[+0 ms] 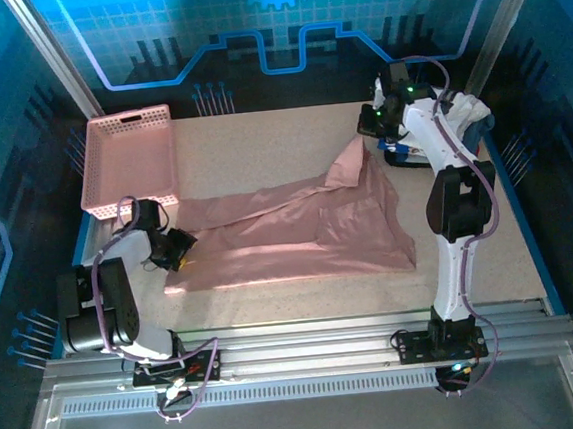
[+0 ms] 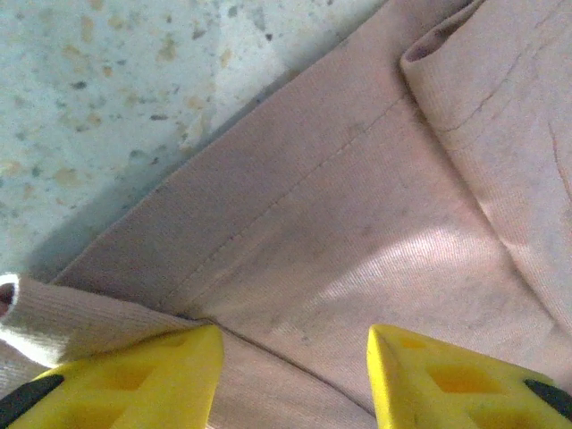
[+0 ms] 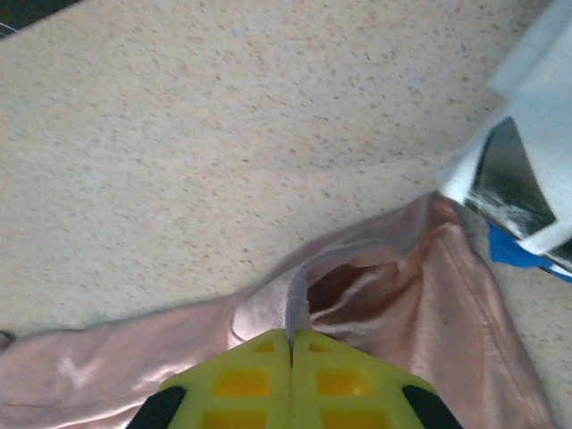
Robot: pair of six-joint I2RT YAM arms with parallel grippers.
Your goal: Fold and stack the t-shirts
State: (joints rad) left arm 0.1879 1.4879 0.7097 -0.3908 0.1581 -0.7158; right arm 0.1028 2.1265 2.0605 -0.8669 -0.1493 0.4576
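Flattening was in hand: the pink shirt (image 1: pixel 299 238) lay rumpled mid-tabletop (image 1: pixel 261 146). The right fingers (image 3: pixel 308 357) pinched its raised 1 o'clock corner; the left fingers (image 2: pixel 179 366) stood spread over its 9 o'clock hem. Next, I judged, the left must close there, then both pull flat. Speckled beige surface; basket (image 1: pixel 126 158) at 10 o'clock; blue-lit panels around.

Blue light is glowing along the back walls (image 1: pixel 281 34) in the overhead view, while the desk (image 1: pixel 261 146) is lying evenly lit and sharp. Soft shadows are gathering in the folds of the pink shirt (image 1: pixel 299 238). Close up, the left pincer (image 2: pixel 293 335) and right pincer (image 3: pixel 290 340) are blurring slightly, and a bright patch is shining on the cloth.
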